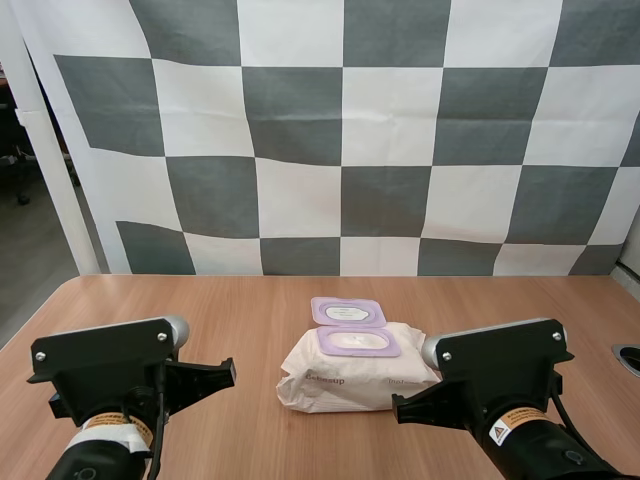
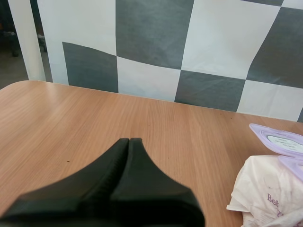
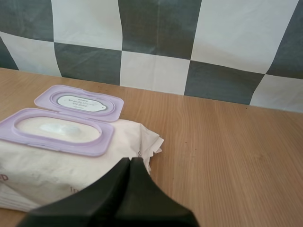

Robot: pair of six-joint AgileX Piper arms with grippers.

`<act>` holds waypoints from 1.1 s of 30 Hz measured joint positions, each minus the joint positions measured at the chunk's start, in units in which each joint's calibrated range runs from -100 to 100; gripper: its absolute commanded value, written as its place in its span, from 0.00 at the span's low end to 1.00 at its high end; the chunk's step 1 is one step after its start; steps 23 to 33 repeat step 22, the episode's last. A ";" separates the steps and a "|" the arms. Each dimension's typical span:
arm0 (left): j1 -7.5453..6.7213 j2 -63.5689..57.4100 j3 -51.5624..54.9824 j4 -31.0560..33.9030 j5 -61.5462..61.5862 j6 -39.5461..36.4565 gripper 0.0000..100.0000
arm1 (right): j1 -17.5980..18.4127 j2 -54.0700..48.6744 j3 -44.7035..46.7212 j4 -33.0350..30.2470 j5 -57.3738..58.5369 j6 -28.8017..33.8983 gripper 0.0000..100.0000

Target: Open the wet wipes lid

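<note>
Both were closed on nothing — left end effector (image 2: 129, 141) over bare table (image 2: 71, 118), right end effector (image 3: 130, 161) just beside the wet wipes pack (image 3: 57, 170). Beyond, its lid (image 3: 79, 102) lay flipped open; a forward nudge would not have knocked it closed.

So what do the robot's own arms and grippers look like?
Both arms are black with a silver-grey rounded cap: left arm, right arm. Each carries a white label with orange print; the right one's also shows a warning triangle. The left gripper and right gripper have matte black fingers tapering to narrow tips.
</note>
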 measured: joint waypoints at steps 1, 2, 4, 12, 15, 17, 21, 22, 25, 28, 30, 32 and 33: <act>0.00 0.00 0.00 0.00 0.00 0.00 0.00 | 0.00 0.00 0.00 0.00 0.00 0.00 0.00; 0.00 0.00 0.00 0.00 0.00 0.00 0.00 | 0.00 0.00 0.00 0.00 0.00 0.00 0.00; 0.00 0.00 0.00 0.00 -0.74 0.00 0.00 | 0.00 0.00 0.00 0.00 0.00 0.00 0.00; 0.00 0.00 0.00 0.00 -1.58 0.00 0.00 | 0.00 0.00 0.00 0.00 0.00 0.00 0.00; 0.00 0.00 0.00 0.00 -1.58 0.00 0.00 | 0.00 0.00 0.00 0.00 0.00 0.00 0.00; 0.00 0.00 0.00 0.00 -1.58 0.00 0.00 | 0.00 0.00 0.00 0.00 0.00 0.00 0.00; 0.00 0.00 0.00 0.00 -1.58 0.00 0.00 | 0.00 0.00 0.00 0.00 0.00 0.00 0.00; 0.00 0.00 0.00 0.00 -1.58 0.00 0.00 | 0.00 0.00 0.00 0.00 0.00 0.00 0.00; 0.00 0.00 0.00 0.00 -1.58 0.00 0.00 | 0.00 0.00 0.00 0.00 0.00 0.00 0.00; 0.00 0.00 0.00 0.00 -1.58 0.00 0.00 | 0.00 0.00 0.00 0.00 0.00 0.00 0.00; 0.00 0.00 0.00 0.00 -1.58 0.00 0.00 | 0.00 0.00 0.00 0.00 0.00 0.00 0.00; 0.00 0.00 0.00 0.00 -1.58 0.00 0.00 | 0.00 0.00 0.00 0.00 0.00 0.00 0.00; 0.00 0.00 0.00 0.00 -1.58 0.00 0.00 | 0.00 0.00 0.00 0.00 0.00 0.00 0.00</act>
